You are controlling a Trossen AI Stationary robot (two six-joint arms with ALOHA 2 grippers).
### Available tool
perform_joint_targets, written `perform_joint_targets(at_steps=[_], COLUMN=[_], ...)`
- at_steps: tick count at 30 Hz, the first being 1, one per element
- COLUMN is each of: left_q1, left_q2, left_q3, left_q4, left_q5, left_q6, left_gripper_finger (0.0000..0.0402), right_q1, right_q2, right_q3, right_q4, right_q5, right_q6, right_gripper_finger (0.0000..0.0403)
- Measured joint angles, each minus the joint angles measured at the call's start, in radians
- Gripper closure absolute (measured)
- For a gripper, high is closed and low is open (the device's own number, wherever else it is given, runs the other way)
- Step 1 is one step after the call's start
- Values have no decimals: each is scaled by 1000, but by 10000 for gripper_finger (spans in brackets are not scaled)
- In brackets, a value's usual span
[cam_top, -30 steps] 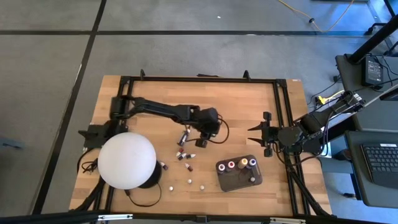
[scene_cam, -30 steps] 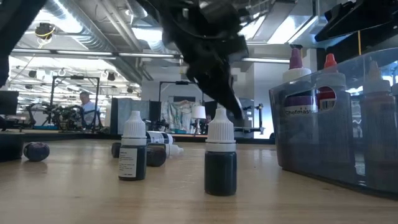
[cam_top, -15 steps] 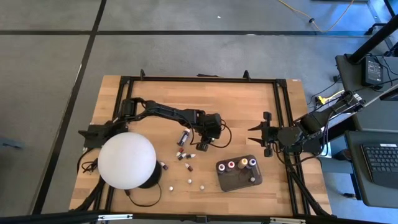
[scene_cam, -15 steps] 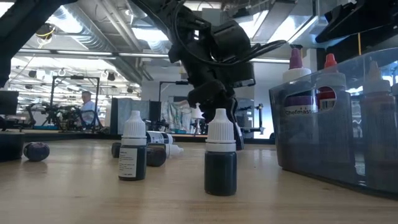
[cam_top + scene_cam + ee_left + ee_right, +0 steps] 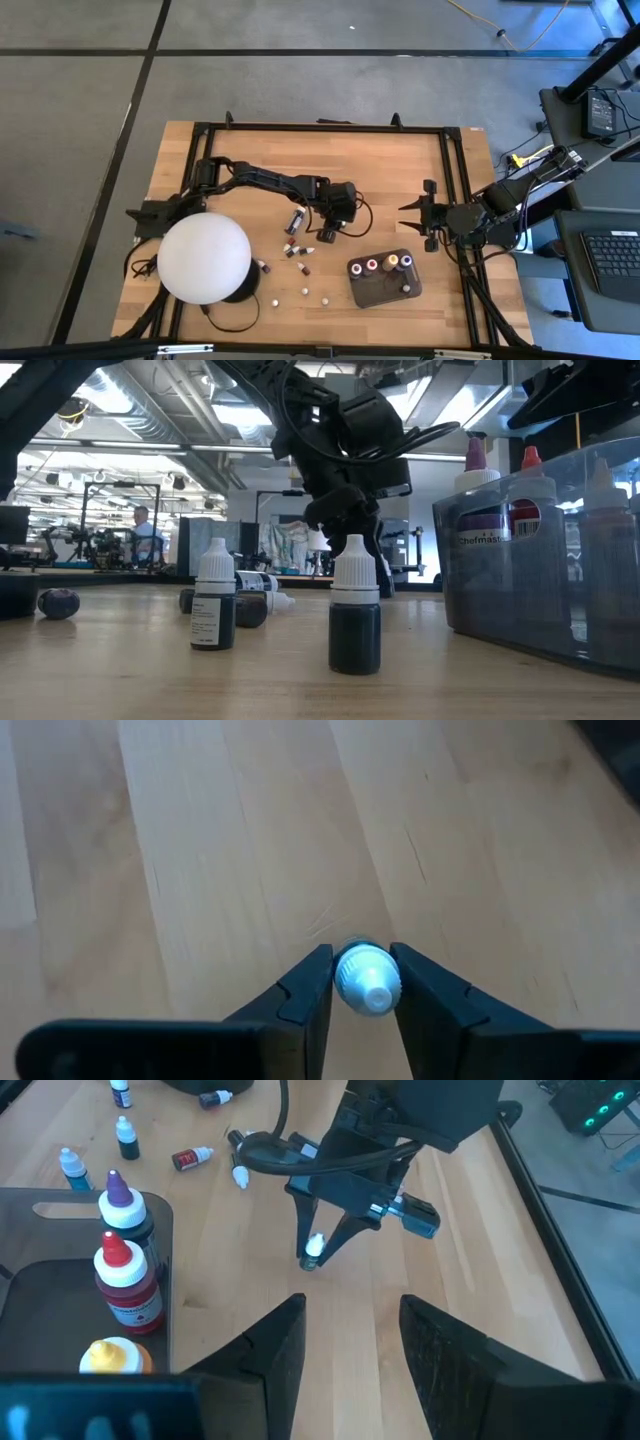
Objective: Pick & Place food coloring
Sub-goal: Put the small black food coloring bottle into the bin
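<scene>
1. One wooden table (image 5: 400, 160) carried everything; black frame rails ran along its edges.
2. White dome (image 5: 204, 257) sat at the table's left front corner, by the left arm's base.
3. Left arm reached from the left side to mid-table. Left gripper (image 5: 325, 233) pointed down; its fingers (image 5: 305, 992) flanked a white-capped food coloring bottle (image 5: 367, 979) standing on the wood. Pads looked to be touching the cap or just beside it; I could not tell a firm pinch from a loose one. Right wrist view showed the same bottle (image 5: 314, 1249) upright between those fingertips, base on the table.
4. Right arm waited at the right edge. Right gripper (image 5: 408, 211) hovered with fingers (image 5: 268, 1342) spread, nothing between them.
5. Dark grey tray (image 5: 362, 290) sat front right of centre, holding several upright bottles: purple-topped (image 5: 118, 1188), red-topped (image 5: 116, 1255), orange-topped (image 5: 110, 1354) among them.
6. Loose bottles were scattered between dome and tray: a few lying near the left gripper (image 5: 296, 246), three small ones upright nearer the front edge (image 5: 305, 292).
7. Low view: two dark, white-capped bottles stood in front, (image 5: 213, 608) and (image 5: 354, 606), left gripper behind them.
8. A person (image 5: 141, 532) was far back in the room.
</scene>
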Motion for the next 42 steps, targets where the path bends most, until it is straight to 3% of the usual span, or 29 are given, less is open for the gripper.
perform_joint_targets(at_steps=[13,19,24,29,37,42], left_q1=[0,9,34,78,101,92], left_q2=[0,-96,-194,-311,-515,-561], left_q3=[0,0,-22,-182,-576,-748], left_q4=[0,-74,-34,156,630,855], left_q5=[-13,-59,57,169,155,75], left_q6=[-32,-32,-32,-69,-214,-273], left_gripper_finger=[265,258,262,261,261,262], right_q1=[0,0,-33,-135,-348,-435], right_q2=[0,0,7,75,288,419], right_q3=[0,0,0,0,-1,-1], right_q4=[0,42,111,214,365,516], right_q5=[0,-2,-63,-204,-470,-498], right_q6=[0,77,45,-12,-147,-190], right_gripper_finger=[237,237,237,237,237,237])
